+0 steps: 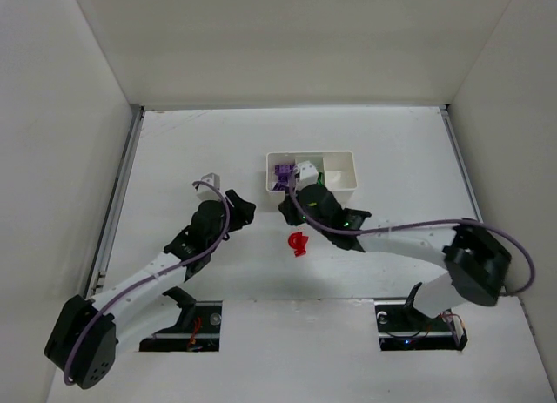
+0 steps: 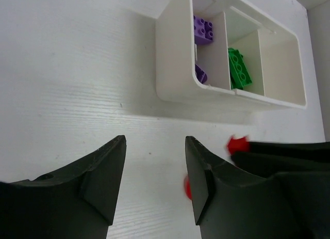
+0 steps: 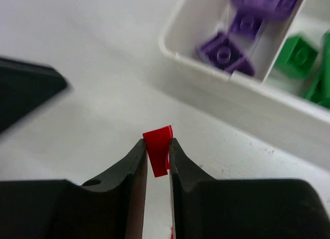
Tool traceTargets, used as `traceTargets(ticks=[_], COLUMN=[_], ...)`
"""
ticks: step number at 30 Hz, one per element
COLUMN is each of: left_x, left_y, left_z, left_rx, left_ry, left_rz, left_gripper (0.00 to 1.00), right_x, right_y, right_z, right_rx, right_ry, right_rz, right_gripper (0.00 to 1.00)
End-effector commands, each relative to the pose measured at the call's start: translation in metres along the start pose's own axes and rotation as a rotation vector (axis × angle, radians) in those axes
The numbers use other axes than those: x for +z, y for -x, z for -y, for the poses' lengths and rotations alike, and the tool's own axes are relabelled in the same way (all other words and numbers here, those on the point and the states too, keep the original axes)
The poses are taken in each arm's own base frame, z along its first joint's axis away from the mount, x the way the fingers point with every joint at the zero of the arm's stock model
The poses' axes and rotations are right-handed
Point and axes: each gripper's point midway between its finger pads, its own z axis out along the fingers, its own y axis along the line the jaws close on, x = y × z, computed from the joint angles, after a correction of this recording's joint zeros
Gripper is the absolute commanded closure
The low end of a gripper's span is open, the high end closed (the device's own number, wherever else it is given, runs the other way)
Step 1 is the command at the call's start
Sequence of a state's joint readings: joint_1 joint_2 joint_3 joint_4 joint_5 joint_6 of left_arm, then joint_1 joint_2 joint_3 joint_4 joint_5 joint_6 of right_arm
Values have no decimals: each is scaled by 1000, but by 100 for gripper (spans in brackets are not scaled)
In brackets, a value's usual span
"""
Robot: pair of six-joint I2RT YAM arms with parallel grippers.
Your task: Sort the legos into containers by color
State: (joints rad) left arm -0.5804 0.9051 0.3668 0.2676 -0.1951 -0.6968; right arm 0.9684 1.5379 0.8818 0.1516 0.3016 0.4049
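Note:
The white tray (image 1: 348, 156) sits at the table's middle. Purple legos (image 1: 282, 174) lie in its left compartment (image 2: 203, 30) and green legos (image 2: 238, 68) in the middle one. The right compartment (image 2: 281, 68) shows nothing inside. My right gripper (image 1: 285, 210) is shut on a red lego (image 3: 158, 146), held just in front of the tray's left end (image 3: 247, 94); the lego shows at its tip in the left wrist view (image 2: 238, 144). Another red lego (image 1: 298, 244) lies on the table below it. My left gripper (image 2: 154, 139) is open and empty, left of the tray (image 1: 242, 210).
White enclosure walls (image 1: 61, 116) rise on the left, back and right of the table. The two grippers are close together, tips facing each other in front of the tray. The arm bases (image 1: 418, 329) sit at the near edge.

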Motion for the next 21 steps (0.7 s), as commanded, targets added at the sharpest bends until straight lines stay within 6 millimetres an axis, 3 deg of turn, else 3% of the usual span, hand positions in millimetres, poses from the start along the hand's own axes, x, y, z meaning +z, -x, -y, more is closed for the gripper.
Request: traceTargets(ticks=[1,6,12,17,21], left_x=[0,0,4,9,13], left_y=[-8,-42,-86,-98,-104], left_z=[27,68,98,97,87], left_rx=[22,97,229,289,324], left_ry=[-86,-197,-246,-203,-158], left_rz=[-19,-105,-211,-220,-234], left_gripper=[53,53,54,54,54], right_x=[-37,-53,-43,-32,-24], right_y=[69,97,94,98,103], right_z=[16,92,157,178,187], right_rx=[72,164,232,252,257], right_ry=[-6,-160,-333,-388,-415], right_rz=[192,278,275,280,283], right_gripper=[81,80,79,78,69])
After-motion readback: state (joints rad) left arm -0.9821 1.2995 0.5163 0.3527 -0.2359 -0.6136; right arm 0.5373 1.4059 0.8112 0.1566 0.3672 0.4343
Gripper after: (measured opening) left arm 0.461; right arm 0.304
